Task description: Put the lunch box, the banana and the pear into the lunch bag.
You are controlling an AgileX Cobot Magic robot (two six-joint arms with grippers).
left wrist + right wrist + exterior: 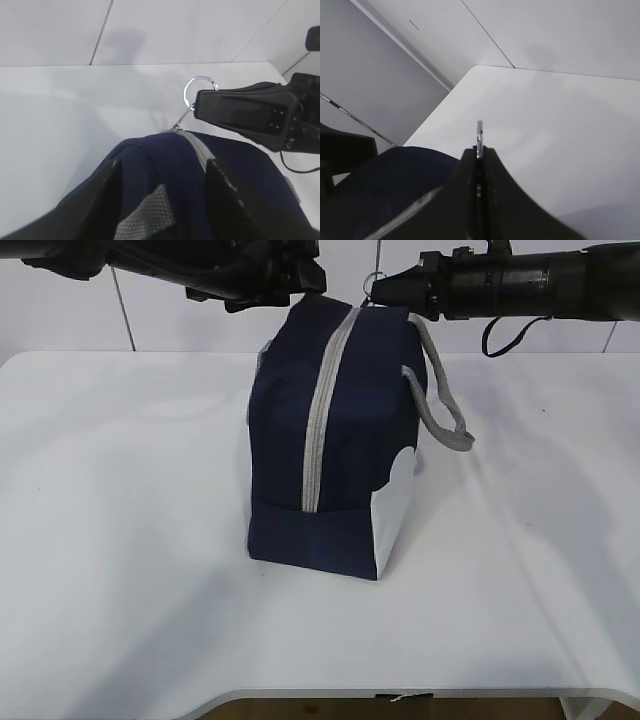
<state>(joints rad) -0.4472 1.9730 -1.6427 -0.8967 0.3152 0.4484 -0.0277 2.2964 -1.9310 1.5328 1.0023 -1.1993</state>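
The navy lunch bag (330, 470) stands in the middle of the white table (120, 490), its grey zipper (318, 430) closed along the top and front. My right gripper (385, 290) is shut on the zipper's metal pull ring (479, 132) at the bag's far top end; the ring also shows in the left wrist view (200, 90). My left gripper (162, 172) is open, its fingers (107, 190) straddling the bag's top by a grey handle (145, 215). The lunch box, banana and pear are out of view.
The bag's other grey loop handle (445, 405) hangs off its right side. A white tiled wall (180, 310) stands right behind the table. The table's front edge (400, 692) runs along the bottom of the exterior view.
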